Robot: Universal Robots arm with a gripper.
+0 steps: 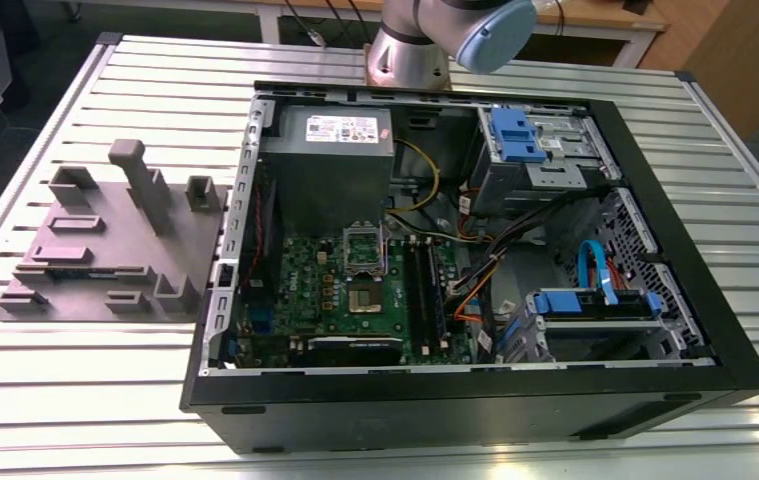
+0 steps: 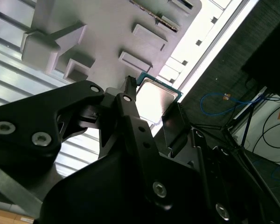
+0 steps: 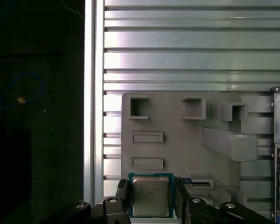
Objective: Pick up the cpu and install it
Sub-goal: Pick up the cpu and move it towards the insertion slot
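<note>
Nearest in both wrist views, the gripper [image 2: 151, 100] pinches the cpu [image 3: 150, 197] by two opposite edges, silver top showing, with the grey-mauve block [image 3: 177, 126] lying beyond it. That block rests on a ribbed, pale metal table [image 3: 191, 51]. Past the table's edge there is dark floor [image 3: 37, 163] with a loose blue cable [image 3: 19, 100] on it. In the exterior view the open computer case [image 1: 486, 410] sits on the same table just beside the block, toward the exterior view's right, the arm [image 1: 413, 45] rises behind the case, and a wooden desk [image 1: 606, 15] stands farthest back.
</note>
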